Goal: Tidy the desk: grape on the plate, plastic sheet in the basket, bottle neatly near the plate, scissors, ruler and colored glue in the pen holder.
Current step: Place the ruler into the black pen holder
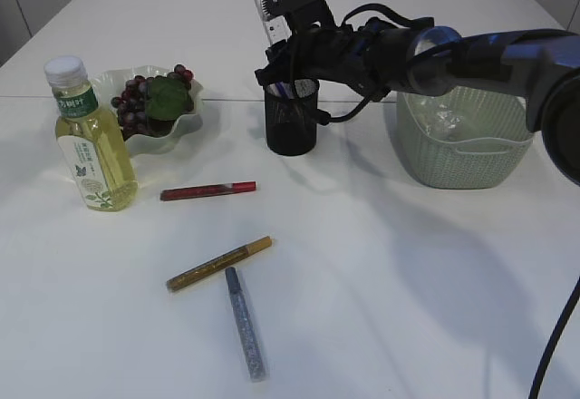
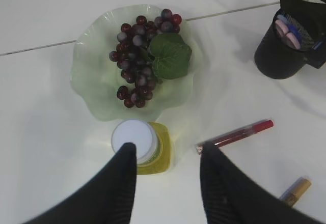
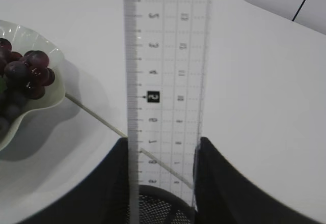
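Right wrist view: right hand (image 3: 162,152) clamps ruler (image 3: 165,81), lower end hidden inside pen holder (image 3: 158,208); left hand (image 2: 168,155) half-open, empty.

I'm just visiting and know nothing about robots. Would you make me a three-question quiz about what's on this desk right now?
1. True or false: the grapes lie on the plate.
2. How many glue pens lie loose on the table?
3. The right gripper holds what over the pen holder? A) scissors B) ruler C) bottle

Key: 1 true; 2 three: red, gold, silver; 3 B.
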Robot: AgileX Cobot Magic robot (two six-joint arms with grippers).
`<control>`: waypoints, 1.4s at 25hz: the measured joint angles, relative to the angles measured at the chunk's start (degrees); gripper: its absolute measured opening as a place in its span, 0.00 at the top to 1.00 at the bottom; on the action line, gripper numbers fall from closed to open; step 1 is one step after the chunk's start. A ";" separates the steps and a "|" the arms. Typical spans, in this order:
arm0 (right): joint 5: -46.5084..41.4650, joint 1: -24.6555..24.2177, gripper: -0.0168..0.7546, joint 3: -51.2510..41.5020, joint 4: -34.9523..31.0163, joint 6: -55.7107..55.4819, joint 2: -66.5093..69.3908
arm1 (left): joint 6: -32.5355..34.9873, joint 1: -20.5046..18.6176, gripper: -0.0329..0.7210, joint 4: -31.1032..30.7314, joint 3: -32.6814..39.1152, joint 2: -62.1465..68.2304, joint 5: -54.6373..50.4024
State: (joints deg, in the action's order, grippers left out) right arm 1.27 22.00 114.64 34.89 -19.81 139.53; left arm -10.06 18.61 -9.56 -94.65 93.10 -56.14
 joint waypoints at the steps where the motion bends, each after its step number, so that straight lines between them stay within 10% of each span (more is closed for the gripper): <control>1: 0.00 0.00 0.59 0.00 0.13 0.00 0.00 | 0.00 0.00 0.55 0.00 0.00 0.13 0.00; 35: -3.74 -0.13 0.42 0.00 0.34 -1.50 -3.57 | 0.00 0.00 0.55 1.51 0.00 0.38 0.00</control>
State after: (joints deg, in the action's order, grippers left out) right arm -2.46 21.87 114.64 35.23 -21.32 135.96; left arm -10.06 18.61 -8.05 -94.65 93.48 -56.14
